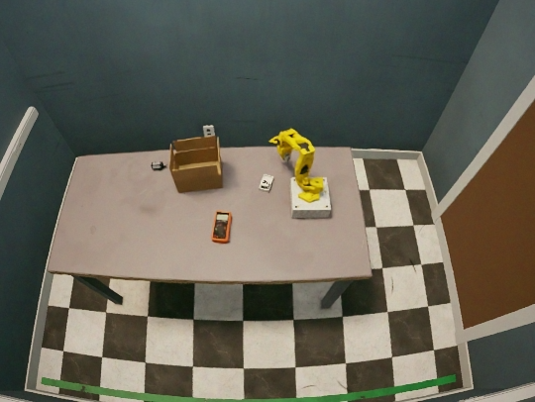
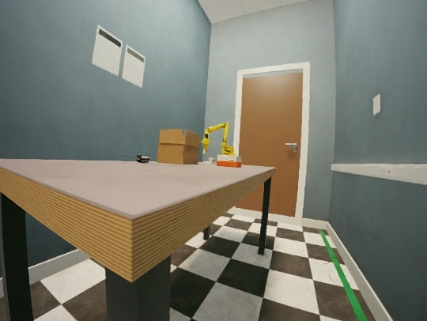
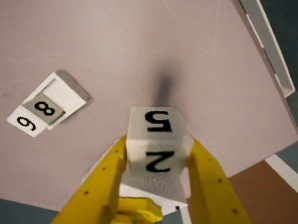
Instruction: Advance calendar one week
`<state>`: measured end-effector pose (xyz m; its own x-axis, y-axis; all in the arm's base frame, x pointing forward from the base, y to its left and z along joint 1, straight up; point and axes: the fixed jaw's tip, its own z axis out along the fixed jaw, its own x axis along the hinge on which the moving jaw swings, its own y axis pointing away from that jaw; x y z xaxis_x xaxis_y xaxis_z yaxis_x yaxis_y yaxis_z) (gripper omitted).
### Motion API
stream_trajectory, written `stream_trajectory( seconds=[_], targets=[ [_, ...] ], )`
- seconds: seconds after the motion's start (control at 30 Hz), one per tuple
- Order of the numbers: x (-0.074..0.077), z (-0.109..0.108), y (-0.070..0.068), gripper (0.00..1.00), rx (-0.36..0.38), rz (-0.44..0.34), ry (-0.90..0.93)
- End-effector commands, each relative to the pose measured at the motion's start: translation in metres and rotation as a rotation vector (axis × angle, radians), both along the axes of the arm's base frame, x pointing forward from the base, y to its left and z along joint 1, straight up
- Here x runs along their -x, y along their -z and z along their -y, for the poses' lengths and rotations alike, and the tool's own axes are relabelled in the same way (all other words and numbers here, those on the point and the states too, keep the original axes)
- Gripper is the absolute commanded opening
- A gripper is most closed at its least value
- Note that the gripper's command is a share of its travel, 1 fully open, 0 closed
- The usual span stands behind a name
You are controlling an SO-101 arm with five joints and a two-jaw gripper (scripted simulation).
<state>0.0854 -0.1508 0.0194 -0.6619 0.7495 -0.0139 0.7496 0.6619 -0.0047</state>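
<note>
My gripper (image 3: 159, 152) (image 1: 285, 157) (image 2: 205, 148) is shut on a white number cube (image 3: 157, 127) and holds it in the air above the table. In the wrist view the cube's upper face shows a 5 and the face toward the camera a 2. The white calendar tray (image 3: 75, 90) (image 1: 270, 181) stands on the table, off to the left in the wrist view. The second cube (image 3: 44, 108) sits in it, showing an 8 on one face and a 6 or 9 on the adjoining one. The rest of the tray stands open.
A cardboard box (image 1: 195, 164) (image 2: 178, 146) stands open on the table left of the tray. An orange multimeter (image 1: 221, 226) lies nearer the front. A small black object (image 1: 158, 165) lies left of the box. My white base (image 1: 310, 204) is beside the tray. The table's edge (image 3: 260, 55) is close.
</note>
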Motion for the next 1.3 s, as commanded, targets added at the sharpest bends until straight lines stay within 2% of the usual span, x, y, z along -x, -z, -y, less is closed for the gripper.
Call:
stream_trajectory(
  seconds=[0.0,0.63,0.93,0.97,1.27],
  targets=[
    [-0.002,0.001,0.002,0.00,0.001,0.002,0.004],
    [-0.003,0.002,0.026,0.00,0.001,0.002,0.004],
    [-0.003,0.002,0.029,0.00,0.001,0.002,0.004],
    [0.000,-0.009,0.039,0.00,-0.049,-0.025,0.011],
    [0.000,-0.009,0.039,0.00,-0.049,-0.025,0.011]
  ],
)
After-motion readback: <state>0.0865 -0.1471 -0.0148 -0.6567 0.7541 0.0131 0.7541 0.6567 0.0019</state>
